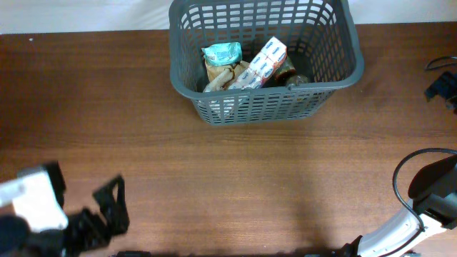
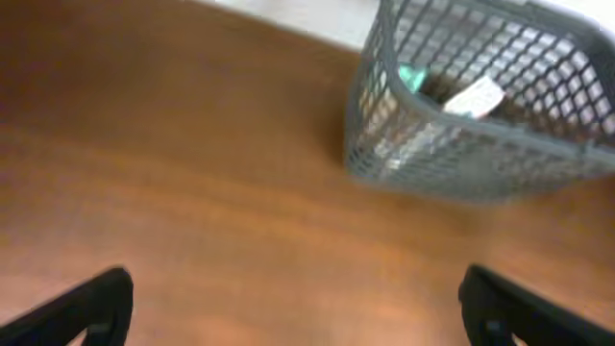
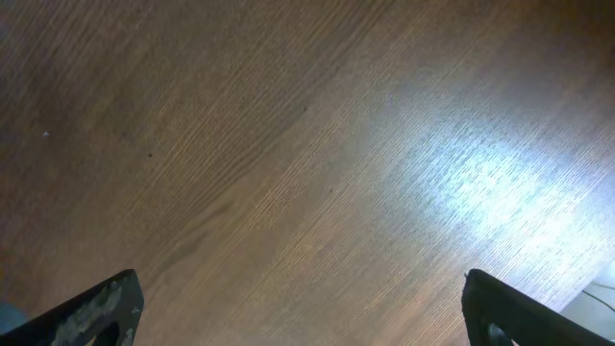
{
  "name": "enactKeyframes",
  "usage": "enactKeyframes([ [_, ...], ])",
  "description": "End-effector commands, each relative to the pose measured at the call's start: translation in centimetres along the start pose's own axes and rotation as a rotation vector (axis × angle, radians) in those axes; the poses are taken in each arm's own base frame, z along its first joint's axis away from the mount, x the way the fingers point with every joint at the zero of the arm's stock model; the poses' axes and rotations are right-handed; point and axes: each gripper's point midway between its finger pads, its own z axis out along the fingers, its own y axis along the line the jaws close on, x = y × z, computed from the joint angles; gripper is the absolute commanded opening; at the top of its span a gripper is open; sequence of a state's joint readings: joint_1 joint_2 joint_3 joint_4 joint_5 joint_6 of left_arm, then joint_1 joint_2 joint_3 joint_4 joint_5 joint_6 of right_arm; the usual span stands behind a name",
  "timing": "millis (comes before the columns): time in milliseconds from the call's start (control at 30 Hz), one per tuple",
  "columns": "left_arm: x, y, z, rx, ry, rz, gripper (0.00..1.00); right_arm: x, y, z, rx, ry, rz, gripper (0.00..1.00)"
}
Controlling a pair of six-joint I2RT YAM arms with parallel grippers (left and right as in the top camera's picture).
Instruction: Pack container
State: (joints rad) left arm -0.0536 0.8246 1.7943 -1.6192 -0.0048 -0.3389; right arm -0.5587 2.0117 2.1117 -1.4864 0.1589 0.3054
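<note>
The container (image 1: 173, 71), a large dark grey lattice basket, stands at the table's far middle. Inside it lie a teal packet (image 1: 223, 52), a white box with blue and red print (image 1: 264, 63), a beige item (image 1: 218, 75) and a dark item (image 1: 289, 71). My left gripper (image 1: 107, 210) hovers open and empty at the near left, far from the basket. In the left wrist view the container (image 2: 461, 154) sits ahead to the right, and the left gripper (image 2: 298, 322) has only wood between its fingertips (image 2: 91, 312). My right gripper (image 3: 303, 322) is open over bare wood.
The brown wooden table (image 1: 235, 171) stretches between the arms and the basket. The right arm (image 1: 428, 193) with its black cable stands at the near right corner. My right gripper's dark fingers hover at the right edge. A white wall runs behind the table.
</note>
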Motion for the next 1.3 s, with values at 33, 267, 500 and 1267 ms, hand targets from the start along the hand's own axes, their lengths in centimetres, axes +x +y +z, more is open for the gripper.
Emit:
enactKeyframes([
  [33,2.3,1.2,-2.4,-0.012,-0.025,0.016,1.0,0.0,-0.2,-0.3,0.0,-0.009,0.0,0.99],
  [267,4.4,0.9,-6.2,0.085,-0.148,0.019,0.99,0.0,-0.2,-0.3,0.0,-0.009,0.0,0.99],
  [500,5.4,1.6,-8.0,0.093,-0.227,0.022,0.99,0.0,-0.2,-0.3,0.0,-0.009,0.0,0.99],
  [1267,3.1,0.9,-3.0,0.049,-0.232,0.335,0.99,0.0,-0.2,-0.3,0.0,-0.009,0.0,0.99],
])
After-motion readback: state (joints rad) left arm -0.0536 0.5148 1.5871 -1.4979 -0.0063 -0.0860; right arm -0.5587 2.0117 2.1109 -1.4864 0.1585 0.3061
